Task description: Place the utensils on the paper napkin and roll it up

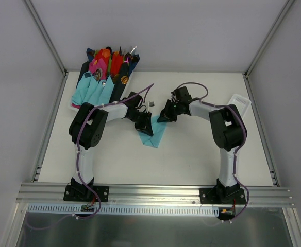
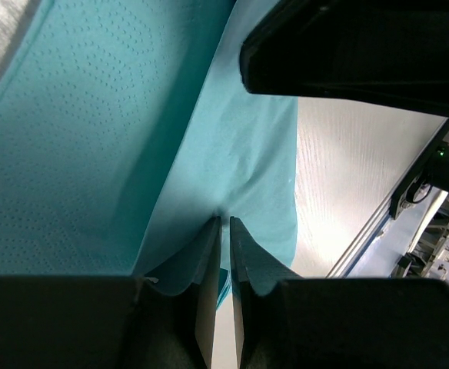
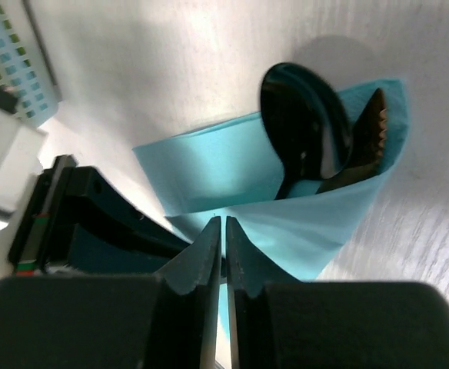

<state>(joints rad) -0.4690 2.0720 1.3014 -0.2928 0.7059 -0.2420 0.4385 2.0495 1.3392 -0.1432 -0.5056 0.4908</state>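
The teal paper napkin (image 1: 155,135) lies partly folded at the table's middle, between both arms. In the right wrist view the napkin (image 3: 232,165) wraps the utensils: a dark spoon bowl (image 3: 305,123) and a brown serrated piece (image 3: 367,142) stick out of its far end. My right gripper (image 3: 224,224) is shut on a fold of the napkin's top end. My left gripper (image 2: 225,223) is shut on another fold of the napkin (image 2: 94,138). Seen from above, the left gripper (image 1: 144,123) and right gripper (image 1: 166,116) stand close together over the napkin's top end.
A white tray (image 1: 83,77) at the back left holds pink, red and navy napkin rolls (image 1: 106,62) and a stack of teal napkins (image 1: 91,92). A white basket (image 1: 241,104) sits at the right edge. Metal frame rails border the table.
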